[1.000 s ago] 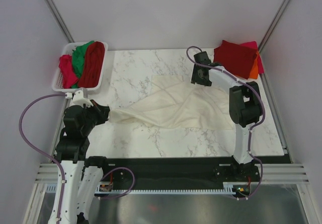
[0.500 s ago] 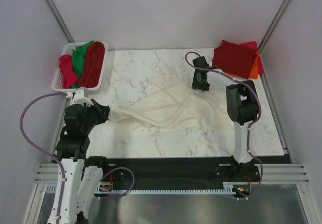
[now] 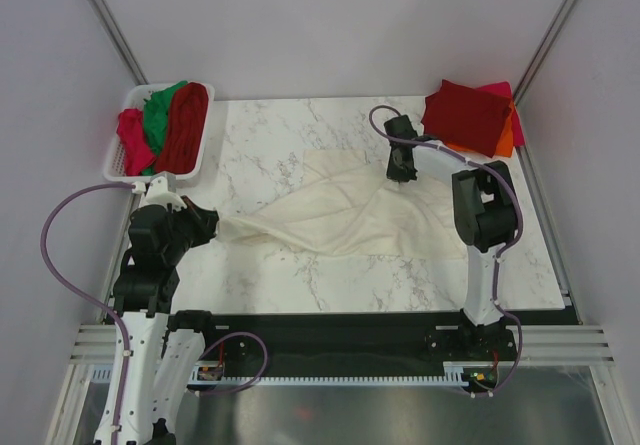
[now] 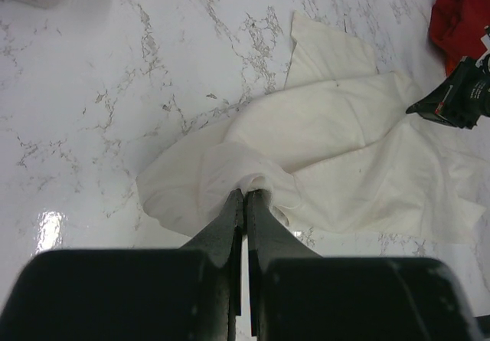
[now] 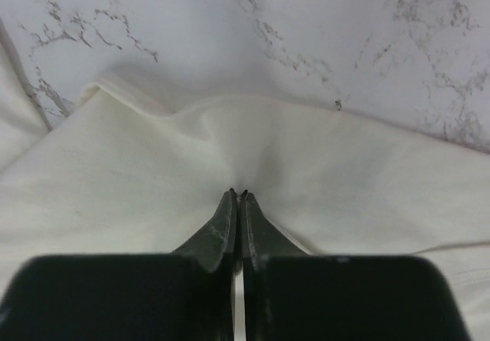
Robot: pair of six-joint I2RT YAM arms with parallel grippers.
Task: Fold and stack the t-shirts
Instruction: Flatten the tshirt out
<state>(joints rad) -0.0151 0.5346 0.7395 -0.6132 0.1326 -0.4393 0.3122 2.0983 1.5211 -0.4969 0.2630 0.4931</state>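
Now, nearest the bases, clamping a bunched end of the cream t-shirt (image 3: 340,215) in the left gripper (image 4: 245,197), jaws pressed tight on cloth. Lying crumpled across the middle of the marble table (image 3: 270,135), drawn leftward into a twisted tail. Farther out, nipping a small pucker near the far hem with the right gripper (image 5: 239,197), jaws closed on it. Beyond, stacked at the far right corner, folded t-shirts (image 3: 470,115); heaped far left in the white basket (image 3: 120,168), unfolded t-shirts (image 3: 180,125). Could slip free on the right under a hard pull, given so thin a pinch; could spread skewed, given that twist.
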